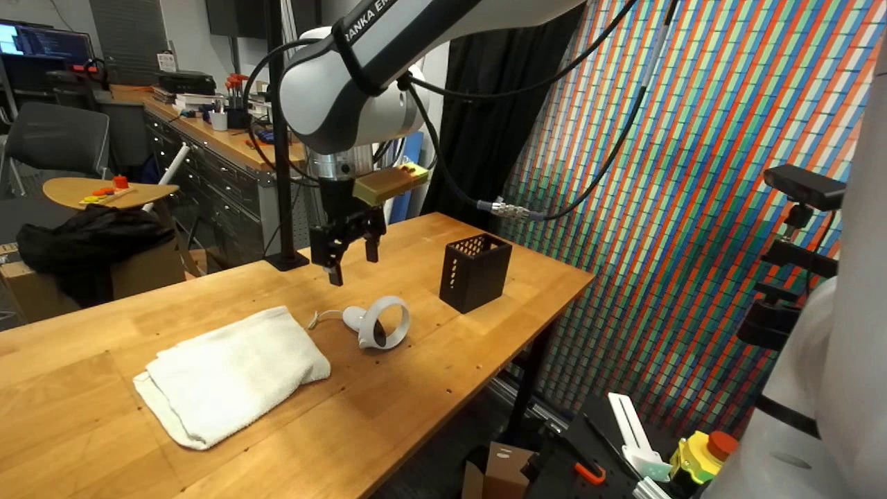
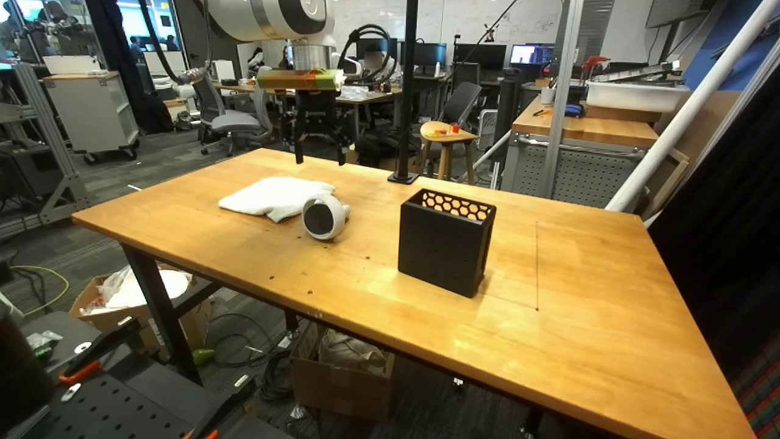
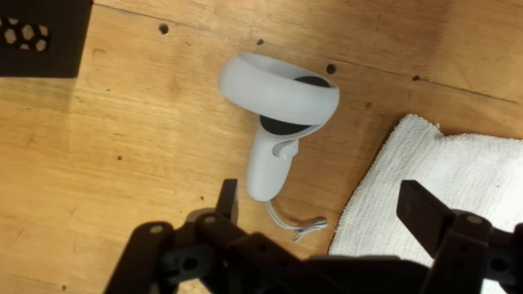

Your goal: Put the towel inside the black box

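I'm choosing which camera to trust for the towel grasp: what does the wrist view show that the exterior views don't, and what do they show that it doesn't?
Only the wrist view: the side button on the handle of the controller.
Only the exterior views: the arm, the post and the black box in full; in an exterior view, also the whole outline of the towel.
Shared: the controller on the table between towel and black box, and the open pincer.

White arm (image 1: pixel 312 97), black cables (image 1: pixel 478 95), black two-fingered hand (image 1: pixel 354 265).
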`<state>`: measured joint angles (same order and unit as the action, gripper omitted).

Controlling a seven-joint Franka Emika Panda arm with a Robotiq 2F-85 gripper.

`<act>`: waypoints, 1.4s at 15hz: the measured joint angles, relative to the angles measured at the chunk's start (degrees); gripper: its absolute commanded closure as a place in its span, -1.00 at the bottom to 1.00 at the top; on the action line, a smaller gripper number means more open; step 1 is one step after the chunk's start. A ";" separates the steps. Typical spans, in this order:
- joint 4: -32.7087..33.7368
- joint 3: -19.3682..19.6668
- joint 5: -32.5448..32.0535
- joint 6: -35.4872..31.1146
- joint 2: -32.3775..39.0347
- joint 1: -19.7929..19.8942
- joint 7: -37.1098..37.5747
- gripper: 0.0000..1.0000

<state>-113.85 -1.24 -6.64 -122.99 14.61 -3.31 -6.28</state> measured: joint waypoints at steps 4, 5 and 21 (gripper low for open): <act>1.23 -1.12 0.00 -0.43 2.63 -2.54 4.41 -1.00; 2.03 -1.52 0.00 -0.46 3.35 -3.21 5.48 -1.00; 22.49 -4.22 2.76 -4.55 26.08 -8.75 14.07 -1.00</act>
<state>-91.37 -5.46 -3.87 -127.53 40.68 -12.06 7.79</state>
